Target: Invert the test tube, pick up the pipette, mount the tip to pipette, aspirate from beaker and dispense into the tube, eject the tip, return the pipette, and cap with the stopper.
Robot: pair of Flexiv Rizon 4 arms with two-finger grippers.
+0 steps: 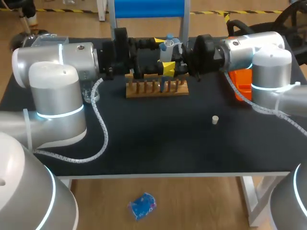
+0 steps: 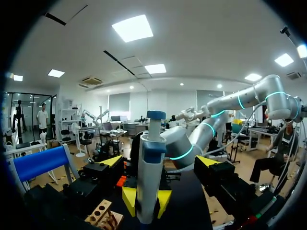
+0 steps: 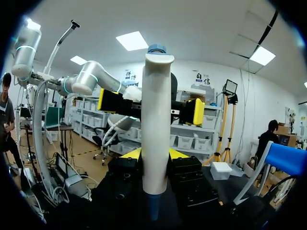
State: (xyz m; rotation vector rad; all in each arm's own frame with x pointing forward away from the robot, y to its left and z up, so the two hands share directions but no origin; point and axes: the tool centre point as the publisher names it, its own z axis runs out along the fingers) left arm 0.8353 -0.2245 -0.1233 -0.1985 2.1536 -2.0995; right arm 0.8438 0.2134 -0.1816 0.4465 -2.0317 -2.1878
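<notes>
On the black table a wooden rack stands toward the far edge, with the stopper lying alone well in front of it and to its right, and an orange box partly hidden behind the right arm. Above the rack the right gripper clamps the upright pipette between its narrow-set yellow tips. The left gripper faces it from the other side, fingers spread wide to either side of the pipette's blue collar without touching it.
</notes>
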